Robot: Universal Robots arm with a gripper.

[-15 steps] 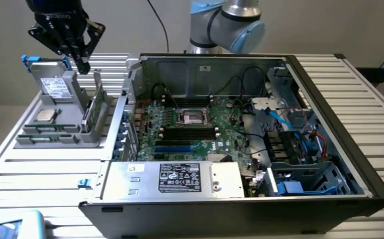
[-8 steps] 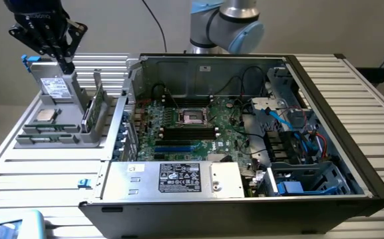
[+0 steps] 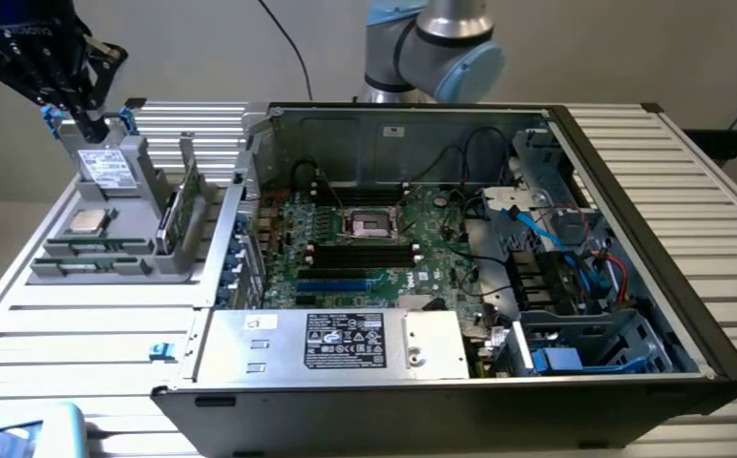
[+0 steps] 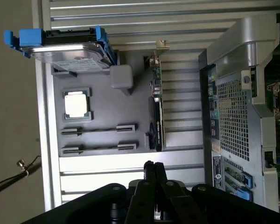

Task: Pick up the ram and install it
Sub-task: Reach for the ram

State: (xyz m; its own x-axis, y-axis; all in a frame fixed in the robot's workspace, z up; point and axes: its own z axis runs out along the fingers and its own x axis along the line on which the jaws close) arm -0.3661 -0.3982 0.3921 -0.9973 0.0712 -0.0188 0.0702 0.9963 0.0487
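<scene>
One gripper [image 3: 89, 122], fingers [image 4: 149, 177] pressed together w/ nothing between them, hangs above the grey tray [image 4: 126, 112] at the exterior view's left. In that view it overlaps the top of the hard drive [image 3: 105, 168], which stands in a blue bracket. Ram [image 3: 89, 247] sits on edge in the tray's holders, just beside a CPU chip [image 3: 85, 221], well apart from the fingers. Green expansion card [image 3: 185, 205] stands upright on the tray's side nearest the open PC case [image 3: 623, 219]. Tray & case rest on the slatted desk [image 3: 75, 324].
</scene>
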